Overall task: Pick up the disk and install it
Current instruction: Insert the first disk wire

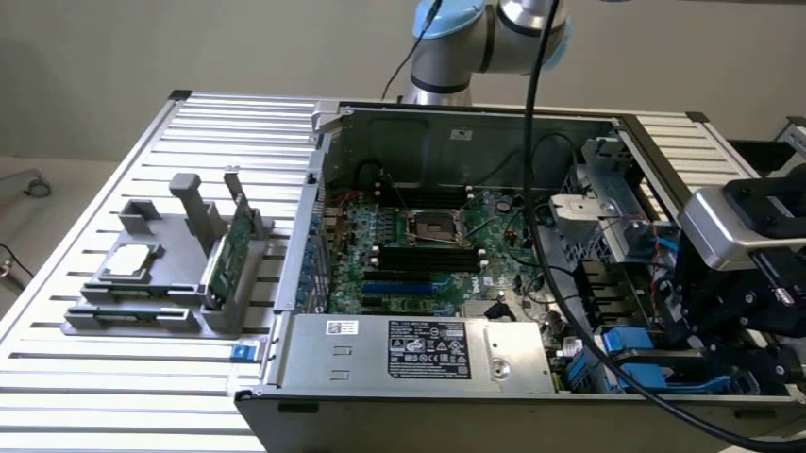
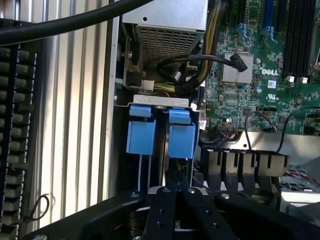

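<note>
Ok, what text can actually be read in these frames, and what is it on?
"DELL": white print on the green circuit board.
Black label on the power supply box: print too small to read.
White sticker on the same box: too small to read.
Nothing else is readable.

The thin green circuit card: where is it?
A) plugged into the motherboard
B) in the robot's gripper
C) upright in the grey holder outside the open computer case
C: the thin green circuit card stands on edge in the grey holder, on the exterior view's left of the open computer case.
</note>
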Controlling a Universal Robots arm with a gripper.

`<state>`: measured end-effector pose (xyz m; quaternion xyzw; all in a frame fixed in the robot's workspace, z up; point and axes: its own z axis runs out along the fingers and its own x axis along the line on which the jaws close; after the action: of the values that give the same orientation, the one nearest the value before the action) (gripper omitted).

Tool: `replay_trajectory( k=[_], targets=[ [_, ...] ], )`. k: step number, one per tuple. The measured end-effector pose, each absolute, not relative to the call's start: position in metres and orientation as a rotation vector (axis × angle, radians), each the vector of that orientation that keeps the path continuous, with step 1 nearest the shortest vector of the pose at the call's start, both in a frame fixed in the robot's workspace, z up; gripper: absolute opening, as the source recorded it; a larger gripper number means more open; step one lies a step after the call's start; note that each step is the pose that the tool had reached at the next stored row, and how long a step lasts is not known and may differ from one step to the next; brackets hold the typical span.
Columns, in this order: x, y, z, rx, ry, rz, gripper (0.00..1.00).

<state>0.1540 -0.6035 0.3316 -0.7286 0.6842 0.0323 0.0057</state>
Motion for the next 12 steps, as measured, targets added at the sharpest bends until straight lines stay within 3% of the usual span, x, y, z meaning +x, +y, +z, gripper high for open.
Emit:
replay_trajectory(
  k=[12],
  targets=[
    [0.154,-0.6057,0.3266,-2.282,2.144,0.106,0.11]
  ],
)
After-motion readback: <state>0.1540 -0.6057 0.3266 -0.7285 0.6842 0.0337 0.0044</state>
